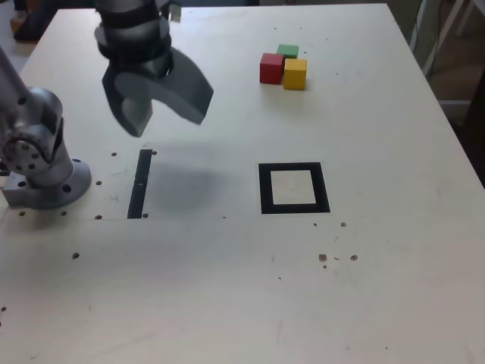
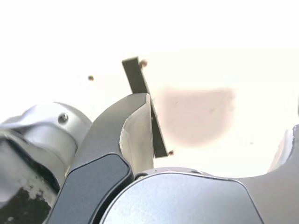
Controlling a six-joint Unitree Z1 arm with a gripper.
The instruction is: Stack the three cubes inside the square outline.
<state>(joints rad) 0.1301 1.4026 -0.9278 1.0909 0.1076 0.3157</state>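
You are working in what looks like a lab or workshop: your robot arm's round metal base [image 1: 49, 182] stands at a broad white table [image 1: 364, 250], whose surface is marked with a black square outline [image 1: 323, 188] and a black strip [image 1: 140, 184] and dotted with small dark holes or specks. Loose cables [image 1: 419, 34] hang beyond its far edge.

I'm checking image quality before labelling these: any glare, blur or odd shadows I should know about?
Exterior view: the gripper looks soft-edged, a faint shadow lies on the table below it, and the cubes read clearly. Wrist view: the tabletop is largely washed out to white, with a soft-edged brownish shadow beside the black strip.
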